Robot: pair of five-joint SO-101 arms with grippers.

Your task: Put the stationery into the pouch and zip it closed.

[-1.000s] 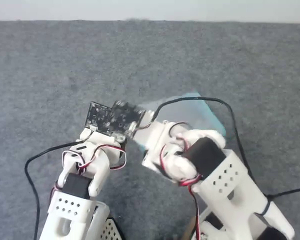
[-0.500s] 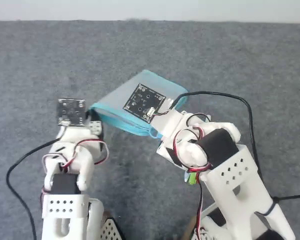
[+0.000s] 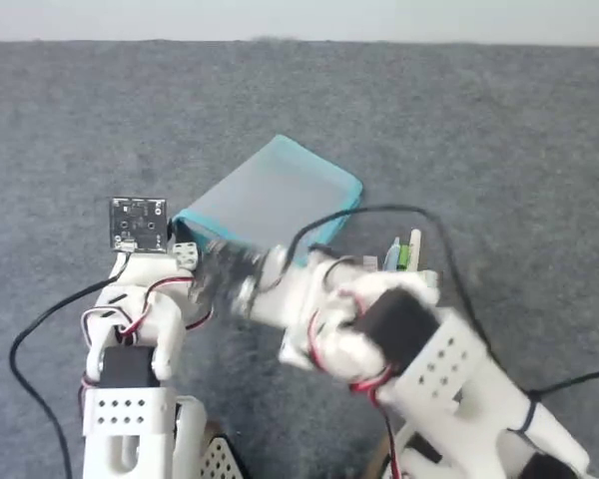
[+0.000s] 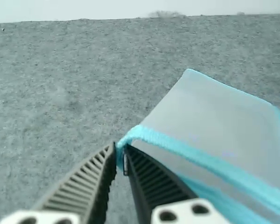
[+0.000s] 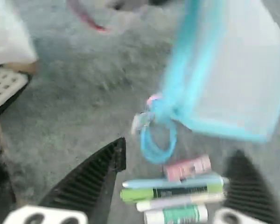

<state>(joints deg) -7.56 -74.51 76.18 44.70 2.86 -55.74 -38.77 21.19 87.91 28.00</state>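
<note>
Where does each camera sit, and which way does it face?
High view: fixed above, looking down on left arm, right arm, pouch and stationery.
Left wrist view: on the left wrist, looking along its jaws, shut on the pouch's corner.
Right wrist view: on the right wrist, looking past its open jaws at the stationery.
Shared: the pouch shows in all three.

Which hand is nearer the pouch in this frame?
Left. The left hand is shut on a corner of the pouch. The right hand is open, not gripping it, by the pens.
</note>
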